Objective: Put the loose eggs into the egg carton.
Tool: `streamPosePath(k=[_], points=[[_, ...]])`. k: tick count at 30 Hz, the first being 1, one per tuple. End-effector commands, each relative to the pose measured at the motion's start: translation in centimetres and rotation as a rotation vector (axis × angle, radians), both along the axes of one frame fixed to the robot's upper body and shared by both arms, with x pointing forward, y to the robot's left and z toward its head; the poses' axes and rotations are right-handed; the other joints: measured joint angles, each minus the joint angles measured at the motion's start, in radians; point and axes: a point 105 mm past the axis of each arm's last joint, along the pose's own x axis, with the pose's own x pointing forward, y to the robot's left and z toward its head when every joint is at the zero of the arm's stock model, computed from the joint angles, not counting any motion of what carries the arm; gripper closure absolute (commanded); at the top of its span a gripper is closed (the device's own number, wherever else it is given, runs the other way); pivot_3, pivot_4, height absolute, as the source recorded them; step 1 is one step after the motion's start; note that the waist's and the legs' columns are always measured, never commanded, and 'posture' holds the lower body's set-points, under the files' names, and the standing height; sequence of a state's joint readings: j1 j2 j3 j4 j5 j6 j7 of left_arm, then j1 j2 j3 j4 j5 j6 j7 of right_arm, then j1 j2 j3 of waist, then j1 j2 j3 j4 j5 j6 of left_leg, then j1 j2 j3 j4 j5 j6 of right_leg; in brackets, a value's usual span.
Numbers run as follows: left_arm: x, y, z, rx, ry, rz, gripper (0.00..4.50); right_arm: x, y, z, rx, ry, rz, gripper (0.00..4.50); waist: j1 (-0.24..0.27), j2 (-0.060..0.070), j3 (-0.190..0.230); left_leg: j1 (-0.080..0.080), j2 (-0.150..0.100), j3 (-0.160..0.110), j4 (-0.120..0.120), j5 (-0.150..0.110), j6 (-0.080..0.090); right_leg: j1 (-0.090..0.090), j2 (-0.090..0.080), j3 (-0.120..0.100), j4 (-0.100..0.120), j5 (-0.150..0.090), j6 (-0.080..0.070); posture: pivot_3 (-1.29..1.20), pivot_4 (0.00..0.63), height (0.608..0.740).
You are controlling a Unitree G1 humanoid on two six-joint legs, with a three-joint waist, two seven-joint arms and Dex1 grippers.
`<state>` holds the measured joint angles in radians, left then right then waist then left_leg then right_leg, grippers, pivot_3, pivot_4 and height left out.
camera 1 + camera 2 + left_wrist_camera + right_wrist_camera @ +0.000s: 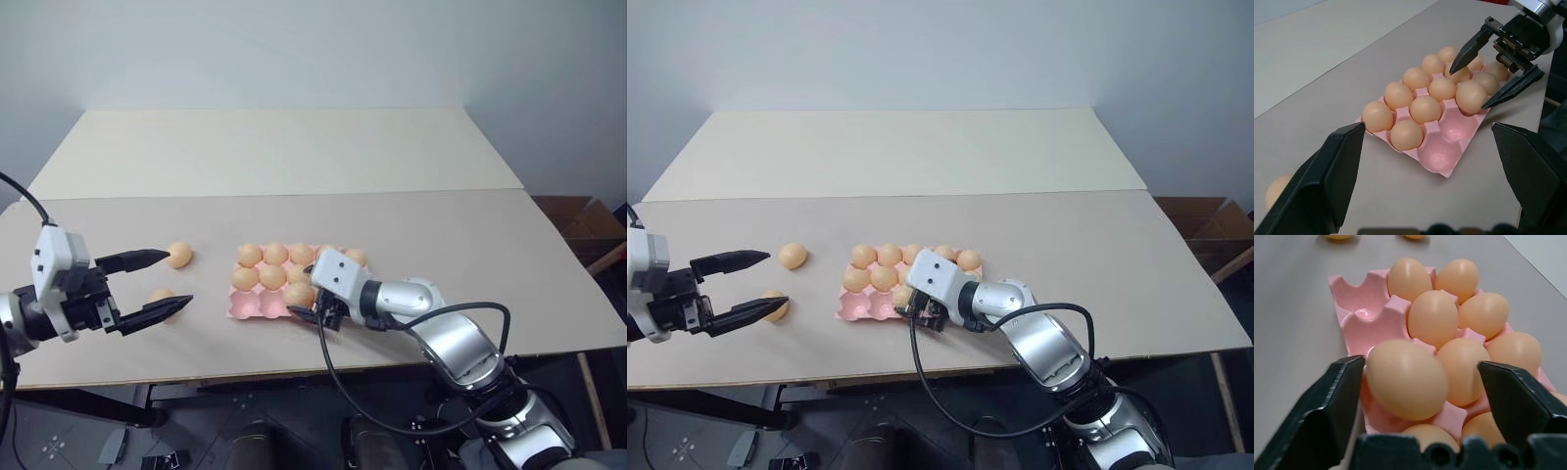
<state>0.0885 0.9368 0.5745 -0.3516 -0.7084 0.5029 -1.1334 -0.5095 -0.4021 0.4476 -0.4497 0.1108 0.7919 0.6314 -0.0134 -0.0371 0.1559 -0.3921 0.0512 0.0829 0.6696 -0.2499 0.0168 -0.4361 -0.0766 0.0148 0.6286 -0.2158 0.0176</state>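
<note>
A: Nearest us, what's the risk at the right gripper point(1501, 66)?

B: Its jaws stand spread on either side of an egg point(1406, 379) that sits in a front-row cup of the egg carton point(250, 305). One finger looks very close to the shell. If the arm pulls away crooked, I'd judge that finger could drag the egg out or shove the light pink tray across the table point(441, 245).

A: And the left gripper point(167, 284)?

B: Jaws spread too, gripping nothing. Two loose eggs lie at about nine o'clock from the carton: one point(162, 295) right by the lower finger, the other point(179, 255) just beyond the upper finger's tip. A careless closing could nudge either into a roll toward the near table edge.

A: Anything hard to make out?

B: Yes. The right hand's body covers the carton's three o'clock end in the head views, so I can't count the cups there. Two empty front cups show in the left wrist view. The far row, at twelve o'clock, looks full, though its last egg is partly hidden.
</note>
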Motion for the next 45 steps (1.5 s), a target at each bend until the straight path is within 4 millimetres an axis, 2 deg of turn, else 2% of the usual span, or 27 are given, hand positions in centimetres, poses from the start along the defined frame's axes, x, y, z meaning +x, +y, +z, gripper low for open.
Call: streamPosePath(k=[1,3,5,8,9,11,15,16,20,24,29,34,37,41,45], points=[[-0.2,0.4,0.7,0.019,-0.017,0.007,0.0,-0.4,-0.7,4.6,0.107,-0.092,0.0,0.02,0.0,0.0,0.0,0.0,0.0,0.0,0.0,0.0,0.0,0.0,0.0,0.0,0.0,0.0,0.001,0.0,0.15,0.74],[-0.2,0.9,0.6,0.026,-0.011,0.024,0.0,-0.6,-2.1,6.1,0.15,-0.108,-0.014,0.02,0.0,0.0,0.0,0.0,0.0,0.0,0.0,0.0,0.0,0.0,0.0,0.0,0.0,0.002,0.003,0.0,0.15,0.74],[-0.4,1.5,0.6,0.033,-0.004,0.044,0.0,-0.8,-3.6,6.7,0.161,-0.107,-0.027,0.02,0.001,0.0,0.0,0.0,0.0,0.0,0.0,0.0,0.0,0.0,0.0,0.0,-0.001,0.002,0.003,0.0,0.15,0.74],[-0.7,3.3,0.3,0.053,0.015,0.107,0.0,-1.0,-7.6,7.0,0.135,-0.121,-0.064,0.02,0.006,0.0,0.0,0.0,0.0,0.0,-0.001,0.0,0.0,0.0,0.0,-0.001,-0.002,0.001,0.003,0.0,0.15,0.74],[-0.9,4.2,0.1,0.054,0.023,0.138,0.0,-1.2,-9.5,6.9,0.135,-0.111,-0.082,0.02,0.008,-0.001,0.0,0.0,0.0,0.0,-0.002,0.0,0.0,0.0,-0.001,-0.001,-0.003,0.001,0.003,0.0,0.15,0.74],[-1.2,5.3,-0.1,0.045,0.037,0.181,0.0,-1.5,-11.7,6.6,0.139,-0.1,-0.102,0.02,0.008,-0.001,0.0,-0.001,-0.001,0.0,-0.003,0.0,0.0,0.0,-0.001,-0.001,-0.005,0.001,0.003,0.0,0.15,0.74],[-2.0,6.8,-0.6,0.036,0.062,0.222,0.0,-1.4,-14.4,5.1,0.116,-0.08,-0.161,0.02,-0.003,-0.001,0.0,0.0,0.0,0.0,-0.004,0.0,0.0,0.0,0.0,-0.001,-0.004,0.001,0.003,0.0,0.15,0.74],[-2.2,6.9,-0.7,0.029,0.065,0.23,0.0,-1.2,-14.9,4.8,0.108,-0.079,-0.184,0.02,-0.005,-0.001,0.0,0.001,0.0,0.001,-0.004,0.0,0.0,0.0,0.0,-0.001,-0.003,-0.002,-0.001,0.0,0.15,0.74],[-2.5,7.3,-1.5,0.021,0.115,0.27,0.0,-1.0,-15.2,5.0,0.117,-0.088,-0.195,0.02,-0.004,-0.001,0.0,0.003,0.001,0.001,-0.004,0.0,0.0,0.0,0.0,0.0,-0.001,-0.005,0.0,0.0,0.15,0.74],[-2.1,7.3,-3.6,0.017,0.233,0.404,0.0,-1.0,-15.1,5.0,0.116,-0.099,-0.181,0.02,-0.001,-0.001,0.0,0.002,0.0,0.001,-0.004,0.0,0.0,0.0,0.0,0.0,-0.001,-0.004,0.0,0.0,0.15,0.74],[-1.8,6.7,-4.9,-0.039,0.292,0.52,0.0,-1.0,-14.9,5.0,0.122,-0.108,-0.178,0.02,0.002,-0.002,0.0,0.002,0.0,0.0,-0.004,0.0,0.0,0.001,-0.001,0.001,-0.003,0.0,0.003,0.0,0.15,0.74],[0.0,6.1,-6.6,-0.016,0.317,0.568,0.0,-0.9,-14.7,5.1,0.136,-0.121,-0.178,0.02,0.004,-0.002,-0.001,0.002,0.0,0.0,-0.004,0.0,0.0,0.001,0.0,0.001,-0.002,0.001,0.003,0.0,0.15,0.74],[1.9,5.9,-7.1,-0.069,0.329,0.611,0.0,-0.9,-14.6,5.1,0.126,-0.129,-0.176,0.02,0.006,-0.003,-0.001,0.003,-0.001,-0.001,-0.004,0.0,0.0,0.002,0.0,0.001,-0.002,0.001,0.003,0.0,0.15,0.74],[3.2,5.1,-8.4,-0.102,0.394,0.616,0.0,-1.3,-14.6,5.3,0.129,-0.135,-0.171,0.02,0.001,-0.003,-0.001,0.002,-0.001,-0.001,-0.004,0.0,0.0,0.002,0.0,0.001,-0.003,0.001,0.003,0.0,0.15,0.74],[4.0,5.1,-10.0,-0.061,0.444,0.667,0.85,-1.2,-14.6,5.9,0.142,-0.149,-0.182,0.0,-0.001,-0.003,-0.001,0.002,-0.001,-0.001,-0.004,0.0,0.0,0.002,0.0,0.001,-0.003,0.001,0.004,0.0,0.15,0.74]])
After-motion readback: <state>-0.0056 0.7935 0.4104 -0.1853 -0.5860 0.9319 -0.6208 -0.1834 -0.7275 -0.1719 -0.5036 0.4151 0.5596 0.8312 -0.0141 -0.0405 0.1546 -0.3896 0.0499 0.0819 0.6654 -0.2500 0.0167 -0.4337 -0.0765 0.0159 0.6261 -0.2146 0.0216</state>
